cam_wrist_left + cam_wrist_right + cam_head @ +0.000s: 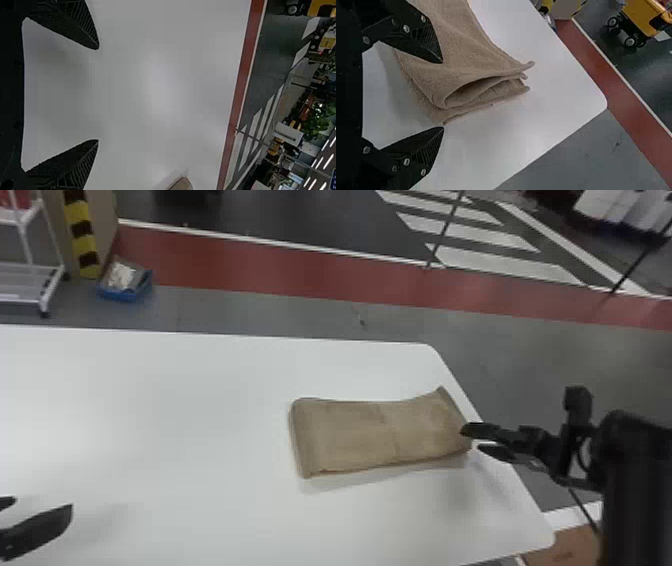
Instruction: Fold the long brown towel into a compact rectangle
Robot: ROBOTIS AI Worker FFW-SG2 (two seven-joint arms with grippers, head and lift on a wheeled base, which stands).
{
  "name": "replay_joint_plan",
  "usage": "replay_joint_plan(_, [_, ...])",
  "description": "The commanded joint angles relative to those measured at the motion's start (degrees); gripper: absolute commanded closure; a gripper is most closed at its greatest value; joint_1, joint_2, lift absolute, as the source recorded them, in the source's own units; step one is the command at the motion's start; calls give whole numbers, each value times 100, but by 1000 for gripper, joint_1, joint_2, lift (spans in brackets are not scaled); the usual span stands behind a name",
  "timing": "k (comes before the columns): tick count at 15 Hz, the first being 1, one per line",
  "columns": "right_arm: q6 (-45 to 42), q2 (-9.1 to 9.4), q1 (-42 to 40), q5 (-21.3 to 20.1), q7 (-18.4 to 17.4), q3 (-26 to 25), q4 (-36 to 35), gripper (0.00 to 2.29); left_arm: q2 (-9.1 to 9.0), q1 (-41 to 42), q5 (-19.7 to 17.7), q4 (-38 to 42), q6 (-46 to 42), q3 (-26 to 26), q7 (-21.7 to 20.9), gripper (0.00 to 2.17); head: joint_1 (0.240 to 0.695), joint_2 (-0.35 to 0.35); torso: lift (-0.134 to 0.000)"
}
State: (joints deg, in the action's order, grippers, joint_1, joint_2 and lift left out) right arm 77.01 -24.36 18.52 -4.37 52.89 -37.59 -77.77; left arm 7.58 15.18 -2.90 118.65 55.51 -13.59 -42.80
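Lowest and nearest, the left tool hangs at the head view's left edge, released, its fingers spread wide over the white table. Near the table's right end lies the brown towel, folded in layers into an oblong, with edges gaping a little at one end. Beside that end, the right tool is released too, fingers parted (whether either touches the cloth, I cannot tell).

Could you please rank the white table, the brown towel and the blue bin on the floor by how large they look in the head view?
1. White table
2. Brown towel
3. Blue bin, though it stands farther off
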Motion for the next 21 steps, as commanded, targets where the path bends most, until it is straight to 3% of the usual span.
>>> replay_joint_plan(1, [733, 19, 99, 683, 169, -266, -186, 1396, -2, 3, 0, 0, 0, -21, 0, 36, 695, -350, -120])
replay_joint_plan(2, [1225, 19, 222, 999, 195, -433, -177, 1652, -2, 3, 0, 0, 0, -21, 0, 36, 695, -349, -120])
replay_joint_plan(4, [1307, 10, 398, 1263, 195, -591, -142, 1693, -2, 3, 0, -9, 0, -29, 0, 36, 695, -308, -120])
replay_joint_plan(8, [1307, 107, 389, 1158, 37, -565, -107, 1693, 6, 3, -9, -44, -17, -56, -9, 36, 695, -292, -120])
replay_joint_plan(10, [838, 194, 381, 841, -227, -468, -19, 1943, 15, 3, -18, -70, -35, -56, -9, 36, 695, -290, -120])
replay_joint_plan(13, [-76, 168, 416, 551, -534, -486, 500, 2037, 15, 38, -35, -88, -70, -65, -18, 36, 695, -303, -120])
replay_joint_plan(16, [-146, 115, 381, 384, -710, -468, 623, 2037, 15, 56, -44, -88, -105, -82, -18, 36, 695, -336, -120])
replay_joint_plan(21, [-111, 107, 284, 516, -754, -609, 614, 2037, 6, 91, -53, -70, -105, -73, -18, 39, 695, -350, -120])
